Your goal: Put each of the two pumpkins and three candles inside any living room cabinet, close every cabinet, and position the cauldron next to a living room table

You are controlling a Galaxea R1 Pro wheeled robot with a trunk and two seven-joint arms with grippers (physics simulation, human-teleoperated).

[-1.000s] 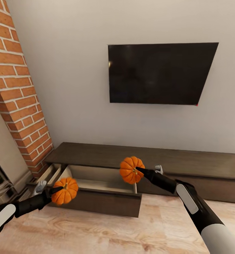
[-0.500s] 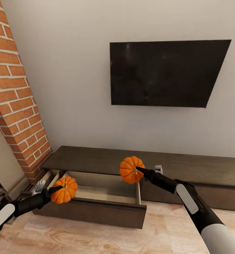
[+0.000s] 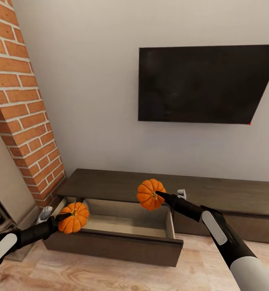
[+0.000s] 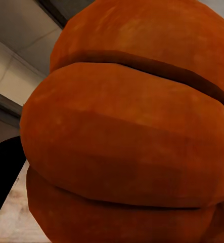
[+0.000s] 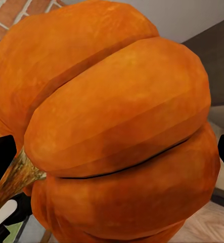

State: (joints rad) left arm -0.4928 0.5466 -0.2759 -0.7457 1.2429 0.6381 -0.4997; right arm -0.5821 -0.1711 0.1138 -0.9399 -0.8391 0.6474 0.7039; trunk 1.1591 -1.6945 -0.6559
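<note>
Brick column [image 3: 25, 113] beside open cabinet [image 3: 122, 238]

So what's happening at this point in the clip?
The robot stands facing the cabinet under a wall-mounted TV, with a pumpkin in each gripper. The left gripper holds the left pumpkin at the left end of the open drawer, whose pale inside shows nothing in it. The right gripper holds the right pumpkin above the drawer's right part. Neither pumpkin has been set down yet.
</note>
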